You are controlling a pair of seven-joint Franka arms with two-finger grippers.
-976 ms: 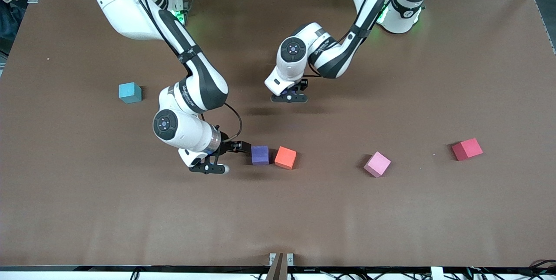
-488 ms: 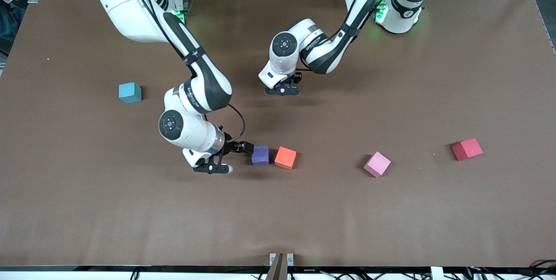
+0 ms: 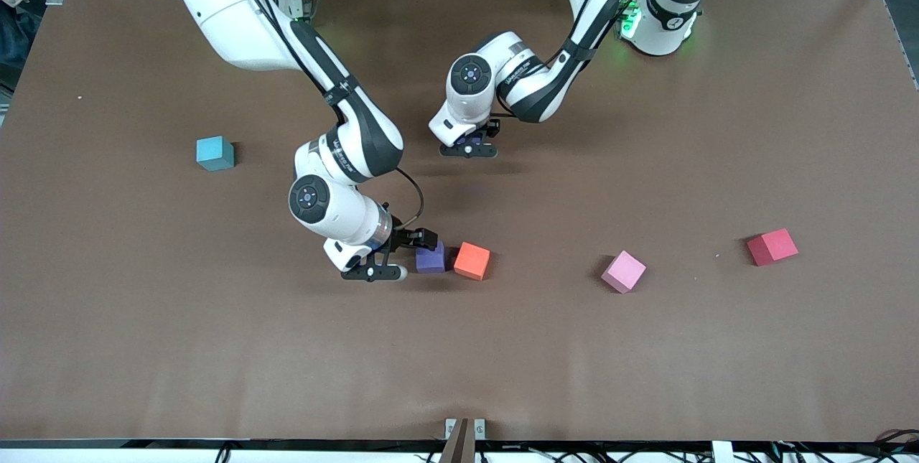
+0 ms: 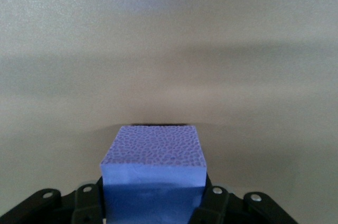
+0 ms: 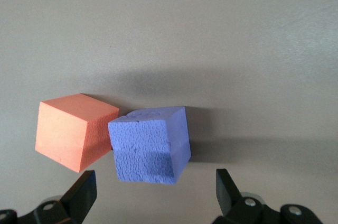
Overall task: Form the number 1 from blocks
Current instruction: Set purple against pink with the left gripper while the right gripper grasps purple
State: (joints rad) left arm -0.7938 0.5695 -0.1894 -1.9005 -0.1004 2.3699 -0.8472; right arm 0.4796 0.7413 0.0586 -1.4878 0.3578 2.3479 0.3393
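A purple block (image 4: pixel 153 155) sits clamped between the jaws of my left gripper (image 3: pixel 470 146), which hangs over bare table in the middle. Only a sliver of that block (image 3: pixel 474 138) shows in the front view. My left gripper (image 4: pixel 153 198) is shut on it. A second purple block (image 3: pixel 431 260) lies on the table, just ahead of my right gripper (image 3: pixel 406 255). In the right wrist view this block (image 5: pixel 150 145) sits in front of my open right gripper (image 5: pixel 153 182), outside the fingers. A pink block (image 3: pixel 623 271) lies toward the left arm's end.
An orange cube (image 3: pixel 472 260) lies right against the purple block on the table, on the side toward the left arm's end; it also shows in the right wrist view (image 5: pixel 71 129). A red cube (image 3: pixel 772 246) lies past the pink block. A light blue cube (image 3: pixel 215 153) sits toward the right arm's end.
My right gripper has moved toward the left arm's end, up to the purple block on the table. My left gripper with its block has shifted a little toward the bases, then held.
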